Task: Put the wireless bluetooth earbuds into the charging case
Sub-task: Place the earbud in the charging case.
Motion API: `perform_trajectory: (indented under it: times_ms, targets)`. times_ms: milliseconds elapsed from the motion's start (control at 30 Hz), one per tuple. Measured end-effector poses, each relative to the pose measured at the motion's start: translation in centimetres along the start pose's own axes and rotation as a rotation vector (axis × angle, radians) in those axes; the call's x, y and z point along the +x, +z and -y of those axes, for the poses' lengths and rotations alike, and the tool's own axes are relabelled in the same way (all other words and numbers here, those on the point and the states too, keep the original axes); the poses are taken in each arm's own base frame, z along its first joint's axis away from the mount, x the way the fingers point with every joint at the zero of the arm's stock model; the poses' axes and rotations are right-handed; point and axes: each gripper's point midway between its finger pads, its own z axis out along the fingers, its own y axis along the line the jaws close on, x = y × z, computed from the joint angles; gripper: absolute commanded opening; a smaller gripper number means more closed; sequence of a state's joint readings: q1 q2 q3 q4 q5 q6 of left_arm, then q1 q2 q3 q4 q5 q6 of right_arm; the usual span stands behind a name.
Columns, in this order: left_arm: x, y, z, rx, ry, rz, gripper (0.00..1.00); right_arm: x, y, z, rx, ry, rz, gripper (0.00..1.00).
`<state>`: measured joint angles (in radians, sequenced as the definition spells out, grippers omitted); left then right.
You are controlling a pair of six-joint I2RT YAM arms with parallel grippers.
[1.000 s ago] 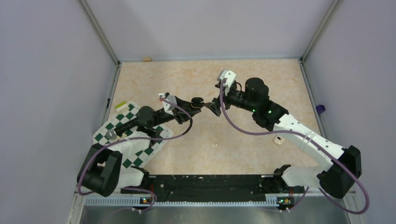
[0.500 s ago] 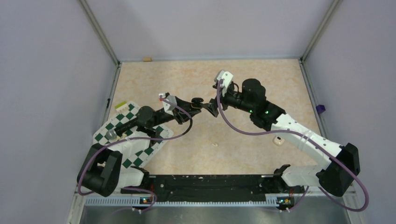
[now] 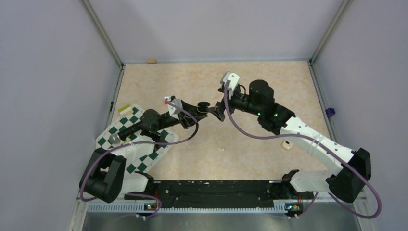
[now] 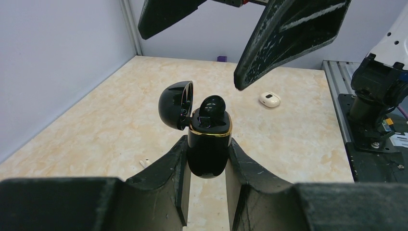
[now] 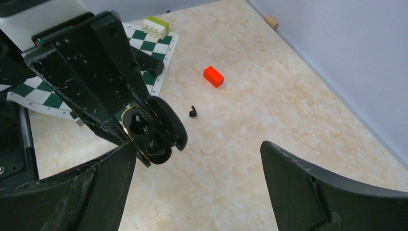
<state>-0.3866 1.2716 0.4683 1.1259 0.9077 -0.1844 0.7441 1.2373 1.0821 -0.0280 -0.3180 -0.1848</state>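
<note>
Closer now, my right gripper (image 5: 198, 144) hangs wide; my left gripper (image 4: 206, 142) clamps the glossy charging case (image 4: 208, 156), probably light and slippery: hold its base.

Left pincer (image 3: 200, 107) grips black charging case (image 3: 204, 103); right pincer (image 3: 218, 112) spread beside.

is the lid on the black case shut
No, the black case in the left gripper has its lid swung open, an earbud seated inside.

left arm (image 3: 144, 122): reaching forward toward the centre
left gripper (image 4: 207, 141): pinching a black case (image 4: 207, 156) between both fingers
right arm (image 3: 298, 130): stretching leftward, facing it
right gripper (image 5: 197, 148): gaping wide, gripping nothing
</note>
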Motion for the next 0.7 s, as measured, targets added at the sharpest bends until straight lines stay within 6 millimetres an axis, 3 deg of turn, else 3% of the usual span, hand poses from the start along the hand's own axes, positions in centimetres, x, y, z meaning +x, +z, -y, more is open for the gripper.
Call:
perform_trajectory:
  times_ms: [233,433,533,700]
  targets:
    - [-0.1,-0.3,-0.2,-0.009,-0.021,-0.002,0.0,-2.2,-1.1,1.5,0.049,0.017,0.039,0.99]
    - [-1.7,-1.7,-2.7,-0.083,-0.017,-0.004,0.0,-2.8,-2.2,6.6,0.215,0.066,0.05,0.96]
    - [-3.3,-2.8,-4.3,-0.137,-0.002,-0.008,0.0,-1.7,-1.2,8.1,0.252,0.083,0.021,0.95]
    - [-5.2,-4.6,-6.1,-0.194,0.013,-0.057,0.0,2.3,2.9,9.1,0.232,0.149,-0.097,0.92]
